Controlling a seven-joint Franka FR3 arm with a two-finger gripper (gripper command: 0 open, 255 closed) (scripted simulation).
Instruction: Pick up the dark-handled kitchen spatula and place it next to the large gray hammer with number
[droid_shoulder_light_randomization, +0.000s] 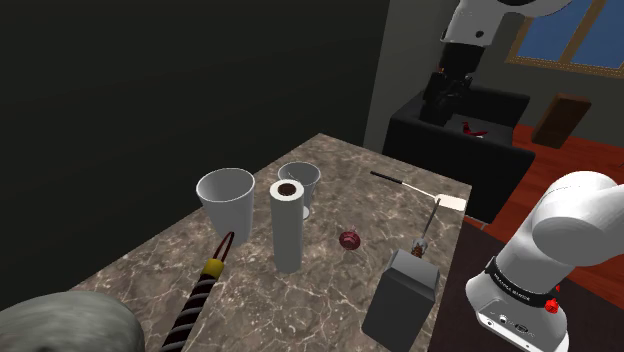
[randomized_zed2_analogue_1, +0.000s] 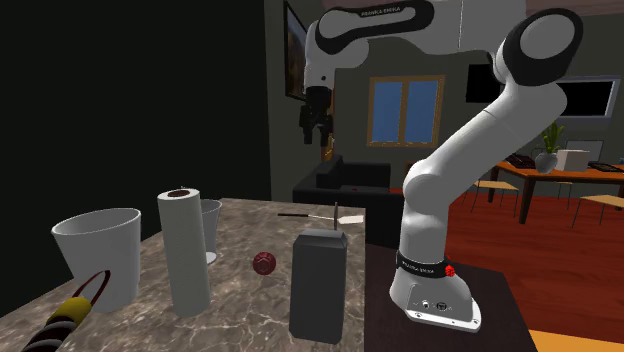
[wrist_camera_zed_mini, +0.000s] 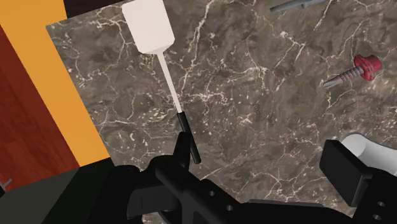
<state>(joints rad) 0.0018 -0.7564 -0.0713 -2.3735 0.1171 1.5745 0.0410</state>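
High above the table, the claw (wrist_camera_zed_mini: 261, 159) hangs wide open and empty. The spatula (wrist_camera_zed_mini: 169, 83) lies flat below, its dark handle lined up under one finger rather than between the two, its blade near the table's edge. We fear a straight descent would strike the thin handle and skid it off the brown marble table (droid_shoulder_light_randomization: 350, 200). Around us is a dim room with dark walls, a reddish wood floor (wrist_camera_zed_mini: 25, 127) and a window (droid_shoulder_light_randomization: 570, 35).

Two cups (droid_shoulder_light_randomization: 226, 205) (droid_shoulder_light_randomization: 300, 182), one roll (droid_shoulder_light_randomization: 287, 228), one carton (droid_shoulder_light_randomization: 402, 298) (dark), one spatula (wrist_camera_zed_mini: 150, 35).
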